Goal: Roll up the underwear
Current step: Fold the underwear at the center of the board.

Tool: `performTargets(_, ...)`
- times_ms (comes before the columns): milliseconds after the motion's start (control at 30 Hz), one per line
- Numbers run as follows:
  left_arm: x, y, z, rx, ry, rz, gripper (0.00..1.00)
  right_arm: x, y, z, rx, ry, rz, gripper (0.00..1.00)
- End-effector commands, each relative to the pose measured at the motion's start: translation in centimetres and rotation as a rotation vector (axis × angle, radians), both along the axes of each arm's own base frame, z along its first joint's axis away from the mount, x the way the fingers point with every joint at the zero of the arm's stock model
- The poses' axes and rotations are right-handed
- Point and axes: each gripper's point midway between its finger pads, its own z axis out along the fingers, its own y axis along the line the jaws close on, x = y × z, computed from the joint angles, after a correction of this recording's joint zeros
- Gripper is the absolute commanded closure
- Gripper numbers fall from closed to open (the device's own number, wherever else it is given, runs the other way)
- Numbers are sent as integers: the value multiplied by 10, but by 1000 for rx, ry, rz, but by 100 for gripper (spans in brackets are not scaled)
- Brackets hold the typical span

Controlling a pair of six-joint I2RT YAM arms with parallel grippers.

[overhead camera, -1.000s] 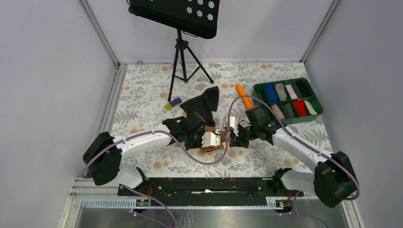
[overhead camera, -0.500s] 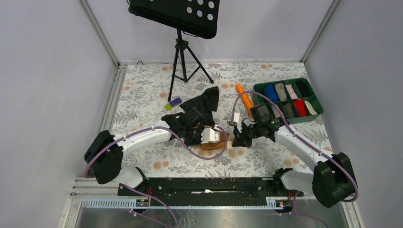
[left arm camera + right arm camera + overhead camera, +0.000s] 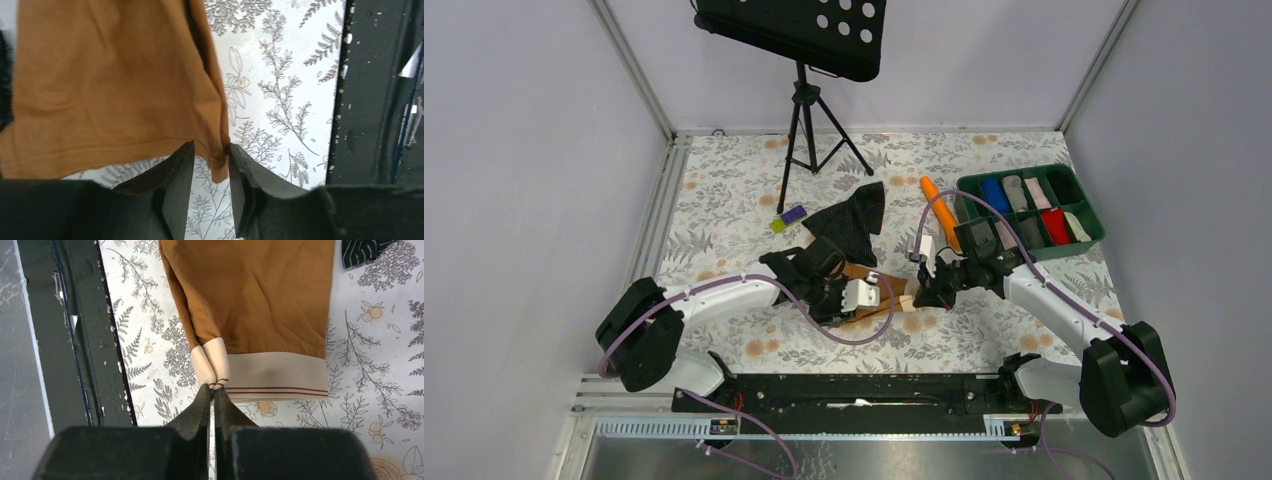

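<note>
The caramel-brown underwear (image 3: pixel 882 297) lies on the floral table between my two grippers, its pale beige waistband (image 3: pixel 280 372) toward the right arm. My left gripper (image 3: pixel 866 293) stands open at the hem. In the left wrist view a loose corner of the underwear (image 3: pixel 110 85) hangs between the parted fingers of my left gripper (image 3: pixel 211 170), brushing the right one. My right gripper (image 3: pixel 921 297) is shut on the waistband's folded corner. In the right wrist view the tips of my right gripper (image 3: pixel 214 390) pinch that fold of the underwear (image 3: pixel 260 300).
A black garment (image 3: pixel 852 222) lies just behind the underwear. An orange cylinder (image 3: pixel 938 207) sits beside a green tray (image 3: pixel 964 185) of rolled fabrics at the right. A music stand tripod (image 3: pixel 804 130) stands at the back. A black rail (image 3: pixel 864 390) runs along the near edge.
My left gripper's jaws have parted and let go of the hem, shifting slightly toward the near edge. The right gripper stays shut on the waistband, a little farther right than a second ago.
</note>
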Motion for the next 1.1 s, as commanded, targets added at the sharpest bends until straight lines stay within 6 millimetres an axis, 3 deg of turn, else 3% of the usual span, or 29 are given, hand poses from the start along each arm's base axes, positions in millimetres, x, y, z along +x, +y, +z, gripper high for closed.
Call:
performTargets(0, -5, -20, 11, -109, 21, -79, 63, -9, -3, -5, -2, -2, 56, 100)
performTargets(67, -7, -20, 20, -105, 39, -111, 64, -21, -9, -9, -24, 29, 101, 97)
performTargets(167, -4, -11, 37, -105, 61, -122, 64, -42, -22, -14, -90, 79, 193, 71)
performTargets(233, 2, -4, 45, -121, 71, -101, 64, -48, -32, -13, -142, 104, 214, 63)
performTargets(333, 19, -1, 50, -177, 92, -21, 63, -39, -35, -1, -142, 77, 183, 58)
performTargets(433, 41, -8, 45, -221, 113, 81, 62, -17, -25, 18, -62, 46, 101, 52)
performTargets(600, 87, -27, 39, -277, 68, 238, 61, 43, -8, 15, -16, 19, -169, 51)
performTargets(733, 99, -41, 38, -313, 163, 257, 61, 56, -8, 4, -26, -24, -166, 52)
performTargets(867, 95, -42, 19, -285, 294, 269, 64, 59, -8, -10, -54, -13, -126, 68)
performTargets(933, 93, -39, 9, -265, 323, 290, 65, 51, -5, -20, -51, 48, -75, 78)
performTargets(1067, 94, -31, -6, -226, 364, 367, 66, 34, -7, -39, -98, 189, 18, 86)
